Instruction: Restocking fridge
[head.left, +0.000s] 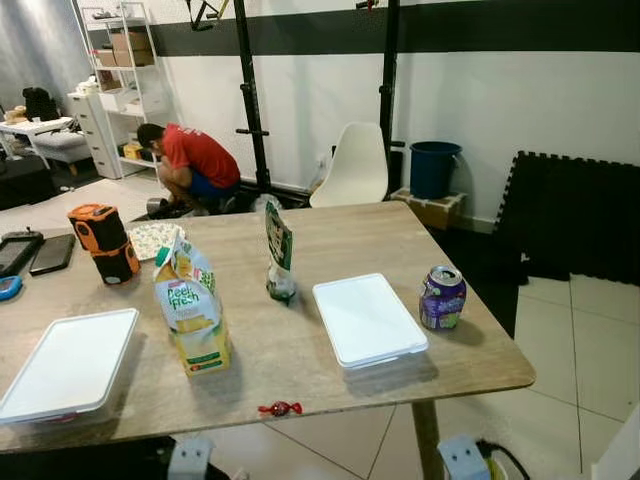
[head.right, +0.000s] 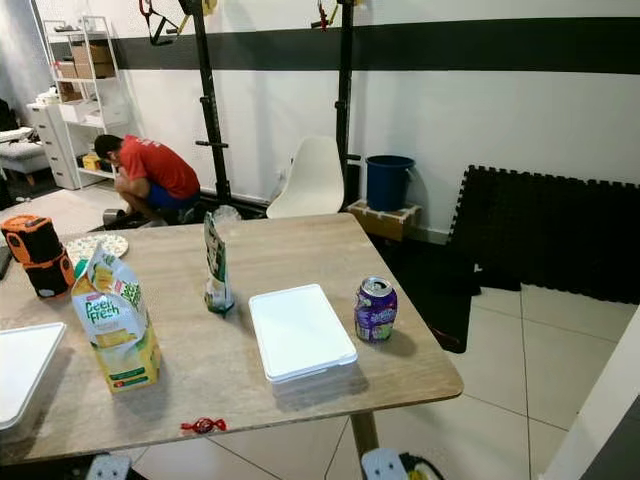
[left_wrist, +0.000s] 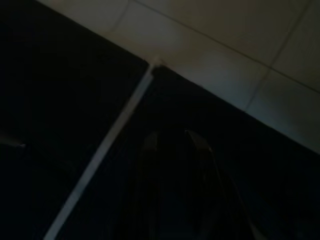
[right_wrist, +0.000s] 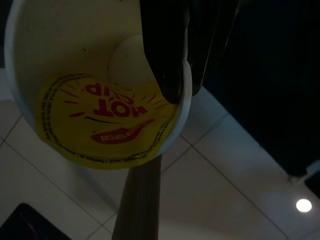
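The cup (right_wrist: 100, 95), a white paper noodle cup with a yellow "HOT CUP" lid, hangs in the right gripper (right_wrist: 175, 75) below the desk's (head.left: 300, 360) near edge, over pale floor tiles. It looks light and thin-walled, so likely to crush under a hard squeeze; the stiffer rim seems the safest hold. The gripper's black fingers (right_wrist: 170, 55) are clamped across that rim and lid.

On the desk, past the cup, stand a purple can (head.left: 442, 297), a white lidded container (head.left: 368, 318) and a yellow-green bag (head.left: 190, 305). The left gripper (left_wrist: 175, 170) hangs idle in shadow under the desk; whether it is apart or together I cannot tell.
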